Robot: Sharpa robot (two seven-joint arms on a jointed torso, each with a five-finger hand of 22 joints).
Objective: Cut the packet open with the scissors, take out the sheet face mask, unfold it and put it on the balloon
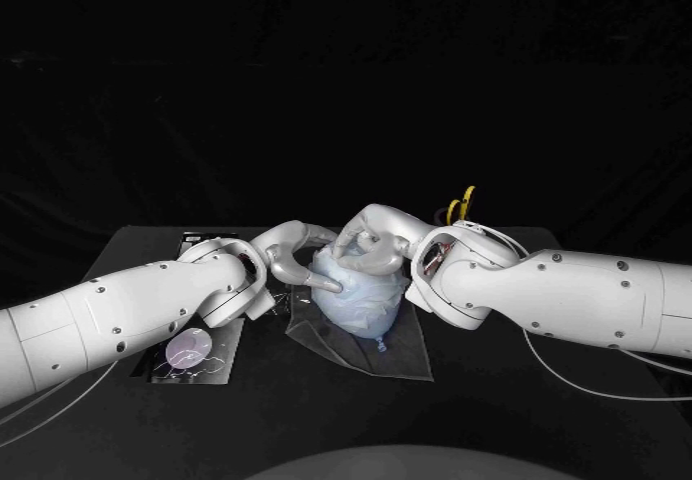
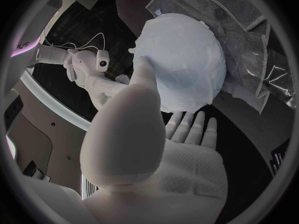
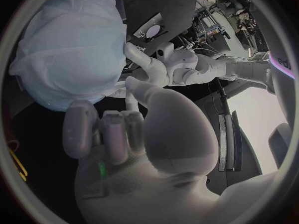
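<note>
My left robot hand [image 1: 296, 262] cradles the pale round balloon [image 1: 361, 305] between thumb and spread fingers at mid black surface [image 1: 548, 400]. The white sheet face mask [image 2: 181, 50] covers it. My right robot hand [image 1: 378, 245] curls on top, and I cannot tell whether it grips.

The scissors [image 1: 462, 207] show just their yellow handles beyond the right arm; the blades are hidden. The left arm covers the middle of the packet [image 1: 195, 352] on the left of the bench [image 1: 548, 400]. The left hand [image 1: 296, 262] and right hand [image 1: 378, 245] hide the far side of the balloon [image 1: 369, 326]. Whether their fingers pinch the sheet face mask [image 1: 353, 292] or merely touch it cannot be told.
</note>
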